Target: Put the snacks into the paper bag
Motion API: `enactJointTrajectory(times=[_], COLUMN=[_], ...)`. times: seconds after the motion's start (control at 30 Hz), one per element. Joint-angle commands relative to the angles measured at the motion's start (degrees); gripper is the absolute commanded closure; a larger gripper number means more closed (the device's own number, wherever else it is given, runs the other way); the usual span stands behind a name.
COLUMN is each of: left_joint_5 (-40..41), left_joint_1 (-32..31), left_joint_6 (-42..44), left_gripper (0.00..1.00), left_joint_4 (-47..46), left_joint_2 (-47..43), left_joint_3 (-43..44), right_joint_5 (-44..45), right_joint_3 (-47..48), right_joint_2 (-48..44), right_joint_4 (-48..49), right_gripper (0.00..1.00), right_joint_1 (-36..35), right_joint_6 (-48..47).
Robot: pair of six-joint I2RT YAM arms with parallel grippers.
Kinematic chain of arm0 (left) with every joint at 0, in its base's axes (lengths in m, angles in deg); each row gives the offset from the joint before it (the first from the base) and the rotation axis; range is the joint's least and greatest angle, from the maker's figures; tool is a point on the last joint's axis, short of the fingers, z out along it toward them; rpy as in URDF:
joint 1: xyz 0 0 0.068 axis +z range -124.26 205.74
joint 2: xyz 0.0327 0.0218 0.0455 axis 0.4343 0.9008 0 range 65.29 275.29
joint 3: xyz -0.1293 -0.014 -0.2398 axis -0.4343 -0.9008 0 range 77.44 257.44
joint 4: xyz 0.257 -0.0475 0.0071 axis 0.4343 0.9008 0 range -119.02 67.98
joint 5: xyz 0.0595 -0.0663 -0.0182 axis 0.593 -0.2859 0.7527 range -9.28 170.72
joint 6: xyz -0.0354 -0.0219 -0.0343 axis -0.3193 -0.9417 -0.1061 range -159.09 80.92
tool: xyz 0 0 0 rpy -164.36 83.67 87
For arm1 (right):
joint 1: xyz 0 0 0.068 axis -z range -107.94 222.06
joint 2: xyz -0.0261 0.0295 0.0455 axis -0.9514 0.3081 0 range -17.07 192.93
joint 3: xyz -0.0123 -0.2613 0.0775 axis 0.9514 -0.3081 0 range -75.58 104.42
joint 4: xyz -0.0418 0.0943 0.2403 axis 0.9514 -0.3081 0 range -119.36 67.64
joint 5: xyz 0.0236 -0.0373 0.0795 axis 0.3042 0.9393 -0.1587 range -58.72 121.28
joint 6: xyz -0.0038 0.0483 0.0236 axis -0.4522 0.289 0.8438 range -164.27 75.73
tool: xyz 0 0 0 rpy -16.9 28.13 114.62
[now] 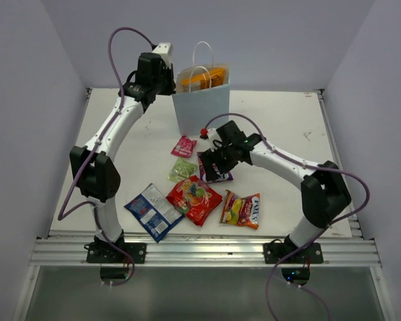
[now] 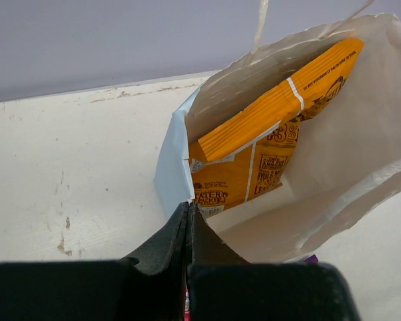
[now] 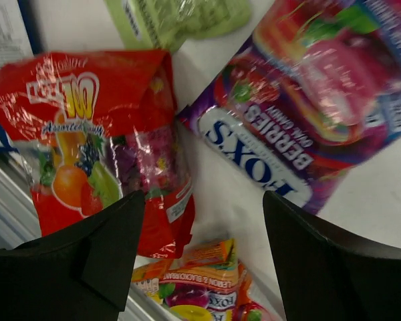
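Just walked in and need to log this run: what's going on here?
Two robot arms are packing snacks into the paper bag. The orange chip bag is already inside, and the left hand is shut by the bag's mouth. The right hand hovers open over the purple packet; the red packet, the blue-white packet and others lie on the table nearby.

I work in lab robot cell: plain pale walls (image 1: 27, 87) box in scuffed white surface (image 1: 287, 127); my arms (image 1: 117, 130) bolted to aluminium rail (image 1: 207, 252) at near edge.
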Motion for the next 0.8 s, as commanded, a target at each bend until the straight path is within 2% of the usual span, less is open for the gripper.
enactJointTrajectory(times=[0.0,0.23,0.5,0.53,0.63,0.67,0.77], left_joint_5=[0.6,0.9,0.7,0.7,0.7,0.6,0.6], left_joint_1=[-0.2,-0.2,-0.2,-0.2,-0.1,0.1,0.6], left_joint_6=[-0.9,0.2,1.1,1.1,1.1,1.1,0.9], left_gripper=[1.00,1.00,1.00,1.00,1.00,1.00,1.00], left_joint_4=[0.7,1.3,1.7,1.7,1.4,1.4,0.7], left_joint_2=[-4.4,-5.8,-4.9,-4.8,-4.5,-4.4,-4.0], left_joint_3=[-2.0,-3.9,-2.9,-2.9,-2.8,-2.9,-2.9], right_joint_5=[-5.4,-7.0,-6.4,-6.1,-3.5,-2.6,1.9], right_joint_3=[0.8,2.9,3.9,4.5,6.8,7.7,7.9], right_joint_2=[0.8,6.8,12.9,13.9,17.2,17.5,15.1], right_joint_4=[-1.7,-3.0,-1.9,-2.3,-3.6,-4.0,-5.5], right_gripper=[0.25,0.26,0.28,0.34,0.75,1.00,1.00], right_joint_1=[-3.5,-10.2,-11.2,-11.2,-11.3,-11.2,-11.3], right_joint_6=[-2.1,-2.1,-2.2,-2.1,-4.1,-4.2,-4.2])
